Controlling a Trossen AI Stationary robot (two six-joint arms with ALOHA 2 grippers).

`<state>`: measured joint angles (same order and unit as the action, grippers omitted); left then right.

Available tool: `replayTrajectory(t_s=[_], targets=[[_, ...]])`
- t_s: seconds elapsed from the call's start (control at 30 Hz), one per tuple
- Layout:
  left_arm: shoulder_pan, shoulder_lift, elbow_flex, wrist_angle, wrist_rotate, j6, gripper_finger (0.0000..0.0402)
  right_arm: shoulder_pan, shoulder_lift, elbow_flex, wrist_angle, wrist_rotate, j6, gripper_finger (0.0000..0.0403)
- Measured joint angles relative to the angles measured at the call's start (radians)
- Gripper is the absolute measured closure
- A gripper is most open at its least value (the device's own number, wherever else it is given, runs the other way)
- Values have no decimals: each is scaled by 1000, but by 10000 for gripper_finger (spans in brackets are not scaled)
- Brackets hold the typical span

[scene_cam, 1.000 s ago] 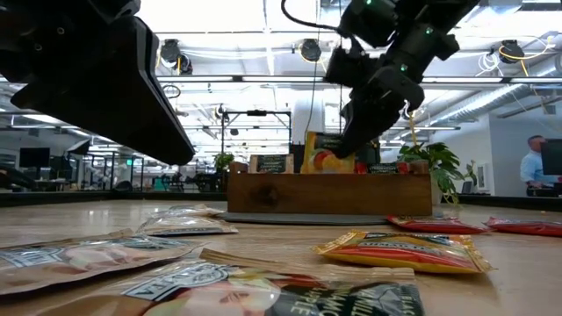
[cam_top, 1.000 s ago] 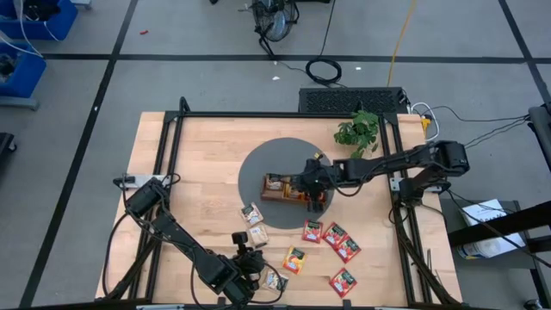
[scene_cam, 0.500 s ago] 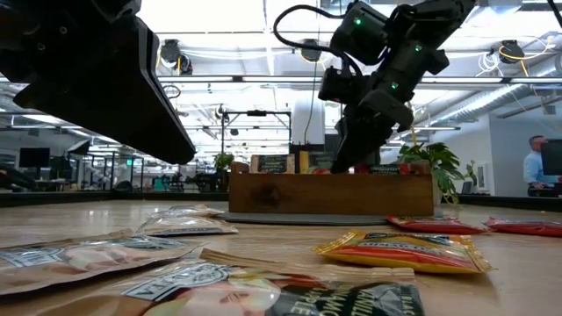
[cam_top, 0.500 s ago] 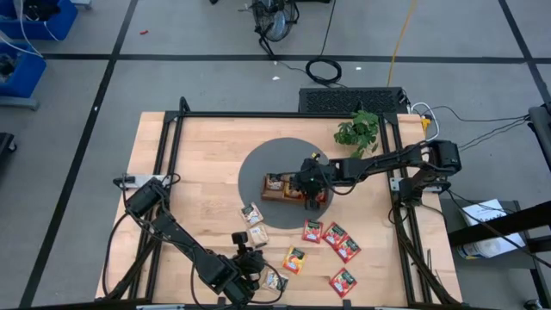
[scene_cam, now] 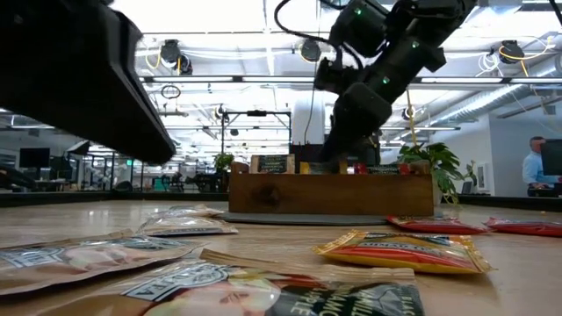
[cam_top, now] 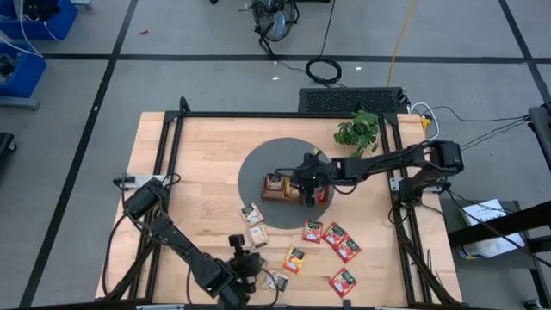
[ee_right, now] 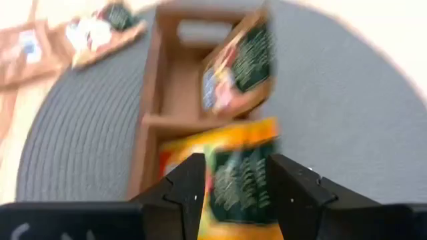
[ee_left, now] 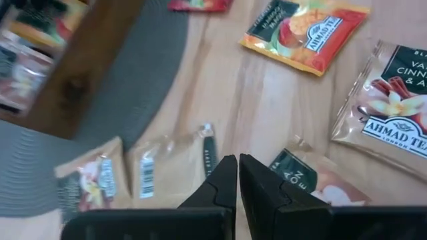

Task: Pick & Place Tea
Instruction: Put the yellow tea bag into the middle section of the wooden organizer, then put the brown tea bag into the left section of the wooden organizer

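right wrist view alone – orange packet [ee_right: 237,177] in the tray, below parted tool [ee_right: 235,175] fingers

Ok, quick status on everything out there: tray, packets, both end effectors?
Tray: on the grey mat, packets standing inside.
Orange packet: in the tray, below the right end effector's open fingers.
Loose packets: lying flat on the table.
Right end effector: open, over the tray.
Left end effector: shut, empty, hovering over loose packets.
Plant: upright by the mat.
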<state>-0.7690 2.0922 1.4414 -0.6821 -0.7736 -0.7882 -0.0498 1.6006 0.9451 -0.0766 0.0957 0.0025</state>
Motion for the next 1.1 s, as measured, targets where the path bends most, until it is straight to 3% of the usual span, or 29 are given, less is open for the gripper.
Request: replayTrajectory(t_s=[0.3,0.4,0.5,0.6,0.73,0.93,1.1], targets=[[-19,0,0,-51,-7,-72,376,192,-43,0,196,-1,-68,266],[-23,-1,0,-50,4,-91,376,277,-11,1,260,-75,-77,267],[-35,-8,-1,-29,85,-116,376,351,39,-36,410,-155,-76,267],[-41,-8,-1,19,194,-136,376,408,119,-98,689,-99,-52,268],[-41,-8,-1,63,262,-143,376,422,246,-130,894,-95,33,269],[-59,-8,0,48,289,-194,376,385,378,-65,909,-208,193,278],[-84,-8,-8,46,310,-221,376,363,412,-35,910,-346,293,288]])
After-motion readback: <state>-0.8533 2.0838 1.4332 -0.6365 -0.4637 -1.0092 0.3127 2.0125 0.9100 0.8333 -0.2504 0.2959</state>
